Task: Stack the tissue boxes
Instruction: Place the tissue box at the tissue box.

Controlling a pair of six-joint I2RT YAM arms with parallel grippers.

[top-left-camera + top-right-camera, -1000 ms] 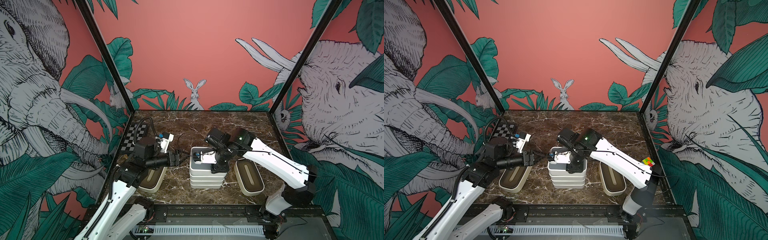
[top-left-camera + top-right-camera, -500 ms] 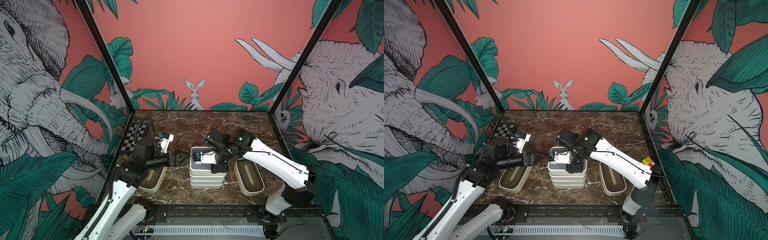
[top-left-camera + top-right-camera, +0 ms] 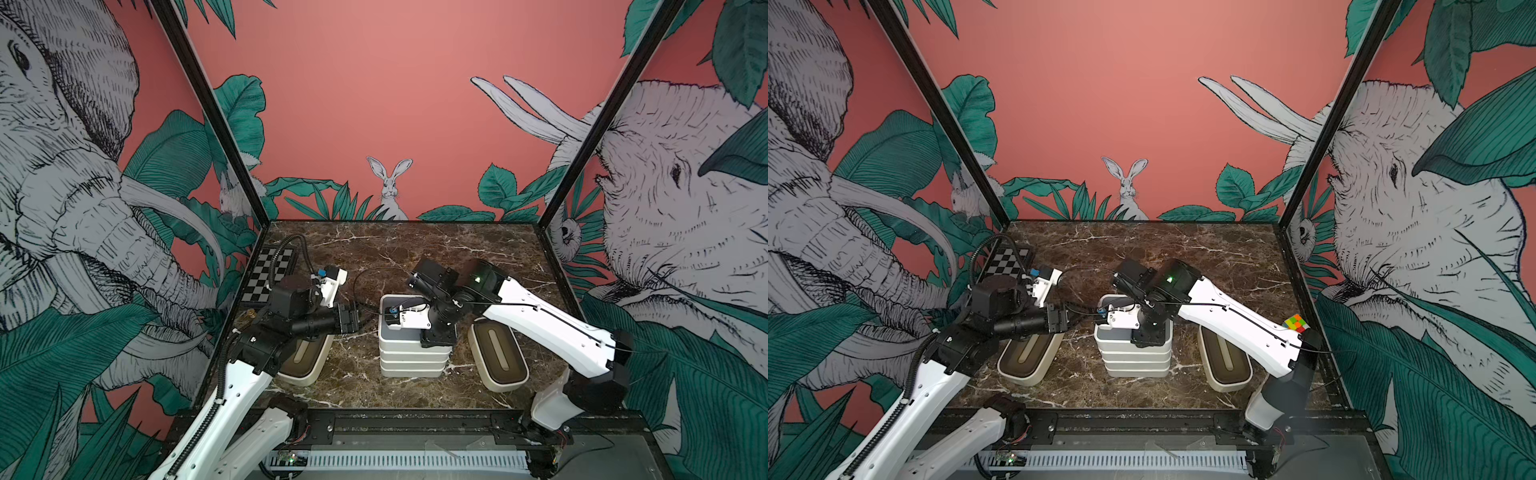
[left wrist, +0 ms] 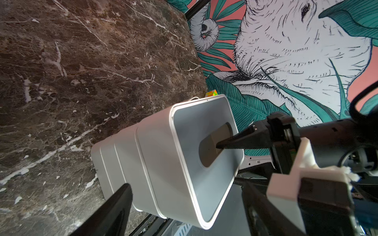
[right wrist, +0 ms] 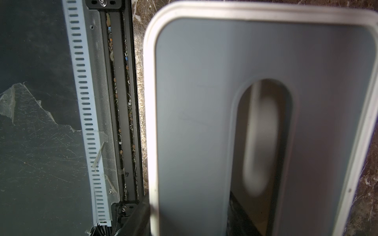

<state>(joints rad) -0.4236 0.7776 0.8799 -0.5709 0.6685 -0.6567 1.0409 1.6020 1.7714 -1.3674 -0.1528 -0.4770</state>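
Observation:
A stack of white-bodied tissue boxes (image 3: 411, 359) (image 3: 1136, 363) stands mid-table, the top one with a grey lid (image 4: 204, 163) (image 5: 194, 102). My right gripper (image 3: 436, 336) (image 3: 1148, 336) (image 5: 190, 216) points down onto it, shut on the lid: one finger (image 4: 235, 141) is in the oval slot, the other outside the rim. My left gripper (image 3: 354, 321) (image 3: 1065, 320) (image 4: 187, 206) lies level just left of the stack, open and holding nothing. Two cream boxes with dark brown lids lie flat, one left (image 3: 303, 359) (image 3: 1025, 359) under the left arm, one right (image 3: 498, 353) (image 3: 1225, 361).
A black-and-white checkered board (image 3: 272, 276) (image 3: 1007, 259) lies at the back left. A small multicoloured cube (image 3: 1295, 323) (image 4: 211, 93) sits at the right edge behind the right arm. A black rail (image 3: 415, 419) runs along the table's front edge.

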